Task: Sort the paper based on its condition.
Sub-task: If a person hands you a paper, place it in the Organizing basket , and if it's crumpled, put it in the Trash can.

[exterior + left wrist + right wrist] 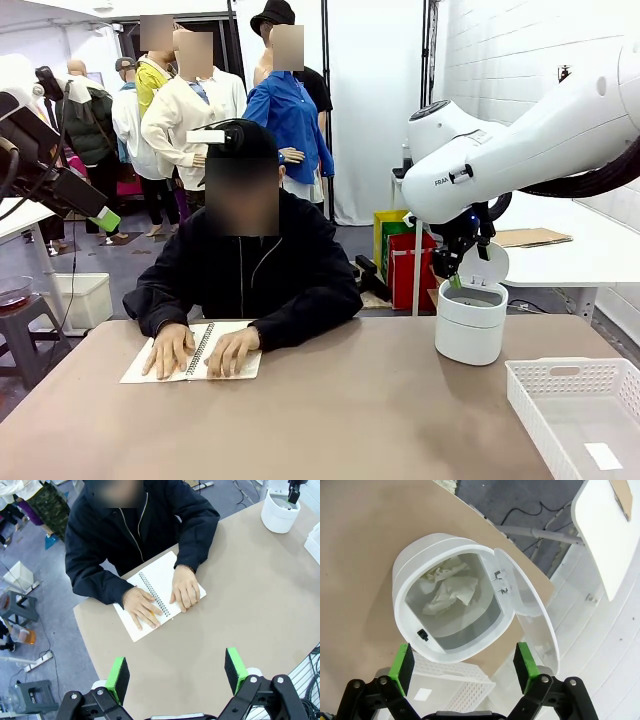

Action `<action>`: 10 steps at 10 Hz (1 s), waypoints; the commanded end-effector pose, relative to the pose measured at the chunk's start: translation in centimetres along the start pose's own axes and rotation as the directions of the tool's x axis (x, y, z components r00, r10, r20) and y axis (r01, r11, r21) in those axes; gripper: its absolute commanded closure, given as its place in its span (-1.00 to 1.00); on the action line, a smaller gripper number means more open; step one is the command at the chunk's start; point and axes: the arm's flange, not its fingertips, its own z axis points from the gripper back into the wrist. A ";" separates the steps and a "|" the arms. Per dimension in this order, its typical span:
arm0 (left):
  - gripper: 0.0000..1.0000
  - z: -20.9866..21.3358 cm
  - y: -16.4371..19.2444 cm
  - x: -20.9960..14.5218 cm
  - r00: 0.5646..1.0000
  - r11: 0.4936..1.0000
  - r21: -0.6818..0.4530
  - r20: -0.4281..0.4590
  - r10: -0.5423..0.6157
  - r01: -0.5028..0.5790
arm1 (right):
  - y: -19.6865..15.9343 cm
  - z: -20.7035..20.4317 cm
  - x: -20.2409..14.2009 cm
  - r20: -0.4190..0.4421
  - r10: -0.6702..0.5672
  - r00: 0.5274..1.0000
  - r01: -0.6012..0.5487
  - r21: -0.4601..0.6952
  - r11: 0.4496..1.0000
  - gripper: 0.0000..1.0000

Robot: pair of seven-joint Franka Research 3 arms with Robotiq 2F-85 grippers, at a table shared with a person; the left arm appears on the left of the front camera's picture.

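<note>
The crumpled white paper [447, 592] lies inside the open white bin [407, 580], clear of my fingers. My right gripper [464, 662] hangs open and empty just above the bin's mouth, seen from the front as the right gripper [455, 280] over the bin [470, 325]. High above the table's left side, my left gripper [176, 674] is open with nothing in it. The left wrist view also shows the bin [278, 513] at the far right.
A person sits at the far side with both hands flat on an open spiral notebook [140, 368]. A white slatted basket [540, 400] holding a flat slip of paper [603, 456] stands at the front right. The bin's lid [530, 615] is swung open.
</note>
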 end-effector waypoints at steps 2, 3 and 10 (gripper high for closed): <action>-1.00 0.0 0.0 0.0 1.000 1.000 0.001 0.000 0.000 0.000 | 0.0 0.0 0.0 0.000 0.000 1.000 0.000 0.000 1.000 -1.00; -1.00 0.0 0.0 0.0 1.000 1.000 0.001 0.000 0.000 0.000 | 3.0 2.4 -2.8 0.152 0.028 0.988 -0.037 0.054 0.998 -1.00; -1.00 0.0 0.0 0.0 1.000 1.000 0.001 0.000 0.000 0.000 | 10.4 13.1 -9.2 0.696 0.139 0.704 -0.294 0.108 0.950 -1.00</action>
